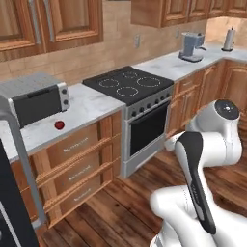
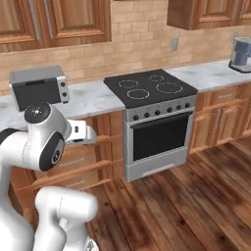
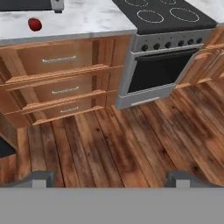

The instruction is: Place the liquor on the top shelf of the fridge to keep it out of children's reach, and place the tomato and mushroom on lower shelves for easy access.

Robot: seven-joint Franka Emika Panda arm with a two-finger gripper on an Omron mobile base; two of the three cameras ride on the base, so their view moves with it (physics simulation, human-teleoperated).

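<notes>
The tomato, a small glossy red ball, lies on the marble counter in front of the grey countertop oven. In the hand view the tomato sits at the upper left, far from my gripper. The gripper is open, its fingertips wide apart over the wooden floor with nothing between them. A black fridge door with a grey bar handle stands at the left edge. The liquor, the mushroom and the fridge shelves are out of view.
A black stove top with an oven below it stands right of the wooden drawers. A coffee machine and a paper towel roll stand on the far counter. Wooden floor lies ahead.
</notes>
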